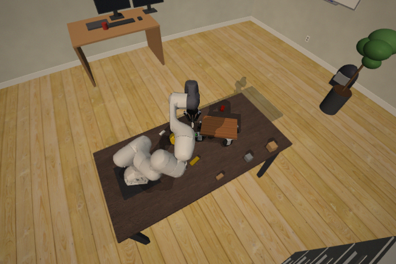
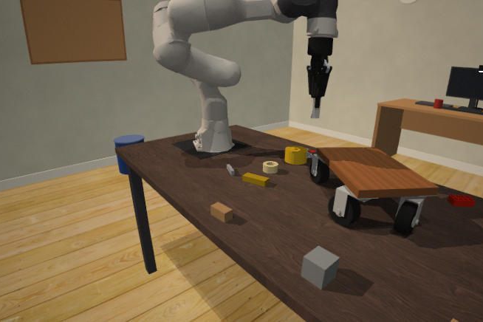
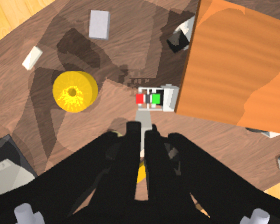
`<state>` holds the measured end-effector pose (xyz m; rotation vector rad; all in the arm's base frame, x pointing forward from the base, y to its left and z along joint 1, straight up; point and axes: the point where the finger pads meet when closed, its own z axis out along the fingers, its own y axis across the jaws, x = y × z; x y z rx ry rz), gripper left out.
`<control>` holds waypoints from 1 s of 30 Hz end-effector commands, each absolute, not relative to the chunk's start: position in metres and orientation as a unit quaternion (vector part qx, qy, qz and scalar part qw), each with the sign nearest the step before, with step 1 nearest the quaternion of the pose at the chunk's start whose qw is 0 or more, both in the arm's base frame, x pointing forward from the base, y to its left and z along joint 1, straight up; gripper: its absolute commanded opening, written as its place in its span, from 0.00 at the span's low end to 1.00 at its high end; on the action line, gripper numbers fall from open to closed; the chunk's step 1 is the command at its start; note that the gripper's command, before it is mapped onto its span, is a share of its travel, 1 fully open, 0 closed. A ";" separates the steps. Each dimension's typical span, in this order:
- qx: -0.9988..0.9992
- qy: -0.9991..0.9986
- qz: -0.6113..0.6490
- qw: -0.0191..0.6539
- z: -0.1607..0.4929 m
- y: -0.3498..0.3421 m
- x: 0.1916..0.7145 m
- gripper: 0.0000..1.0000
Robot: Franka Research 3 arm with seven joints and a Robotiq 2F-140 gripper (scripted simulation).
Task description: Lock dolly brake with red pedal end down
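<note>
A: Top view. Dolly [image 1: 220, 126] sits mid-table on the dark table [image 1: 161, 198], wood deck up, all wheels down as far as I can tell. Gripper [image 1: 192, 122] hangs just off its arm-side edge.

B: Holding anything?

A: Yes, a thin light-grey bar. Fingers closed on it, its end sticking out past the tips.

B: Exterior view?

A: Gripper [image 2: 315, 110] is well above the deck, pointing straight down over the dolly's [image 2: 375, 170] far corner. Caster [image 2: 320, 170] there has a red bit at its top. Yellow cylinder [image 2: 295, 154] is just beside that corner, tape roll [image 2: 270, 166] near it.

B: How would it handle?

A: My guess: stiff board on four rolling casters, so a sideways shove would make it roll. The pedal looks like a small rigid rocker. Not a grasp job, I'd poke it from above with the held bar.

B: Wrist view?

A: Brake pedal [image 3: 149, 99] lies dead ahead of the fingertips, red end [image 3: 140, 99] towards the yellow cylinder [image 3: 75, 91], green end [image 3: 157, 99] towards the deck. Contact point should be the red end, pushed straight down. Can't tell which end is currently lower. No lifting needed, so nothing should be left held up.
</note>
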<state>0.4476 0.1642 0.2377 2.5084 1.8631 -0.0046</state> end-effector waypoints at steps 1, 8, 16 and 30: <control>0.804 0.595 0.000 0.005 0.237 0.167 0.447 0.00; 0.802 0.598 -0.002 0.003 0.234 0.171 0.444 0.00; 0.801 0.599 -0.002 0.000 0.199 0.172 0.443 0.00; 0.801 0.599 -0.002 0.000 0.196 0.173 0.443 0.00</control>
